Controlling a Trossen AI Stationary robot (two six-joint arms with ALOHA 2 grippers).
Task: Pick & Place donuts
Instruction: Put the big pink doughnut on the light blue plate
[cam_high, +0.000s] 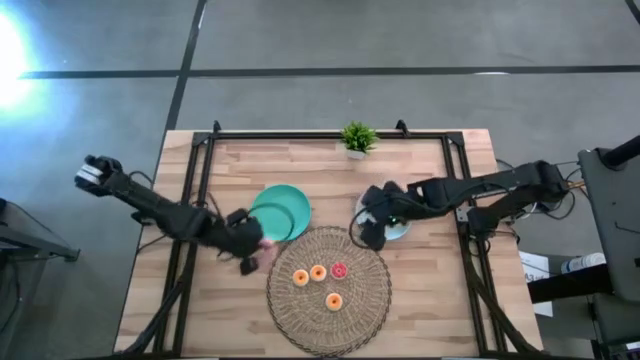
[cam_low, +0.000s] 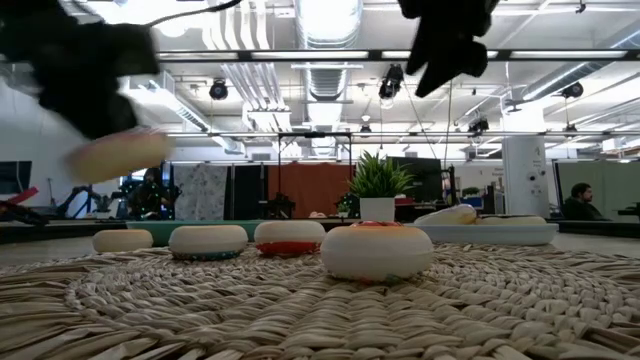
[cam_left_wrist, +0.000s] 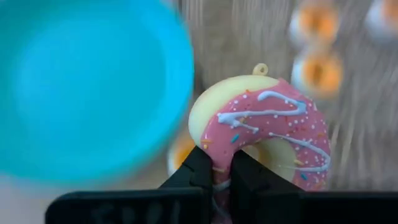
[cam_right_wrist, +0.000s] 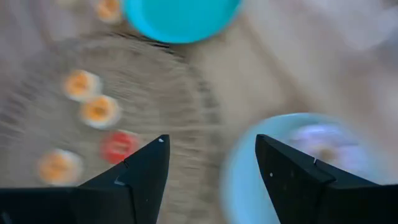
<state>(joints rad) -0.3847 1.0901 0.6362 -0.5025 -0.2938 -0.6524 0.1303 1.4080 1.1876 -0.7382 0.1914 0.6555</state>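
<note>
The left end effector (cam_left_wrist: 221, 177) is clamping the pink-frosted toy donut (cam_left_wrist: 267, 134) by its rim; looking light and squashy, it probably needs gentle pressure.

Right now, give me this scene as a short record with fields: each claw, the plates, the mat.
left claw: shut on pink-frosted donut, beside teal plate
right claw: open, above light-blue plate
light-blue plate: something pale on it, too blurred to name
wicker mat: three small orange donuts, one small red donut
</note>
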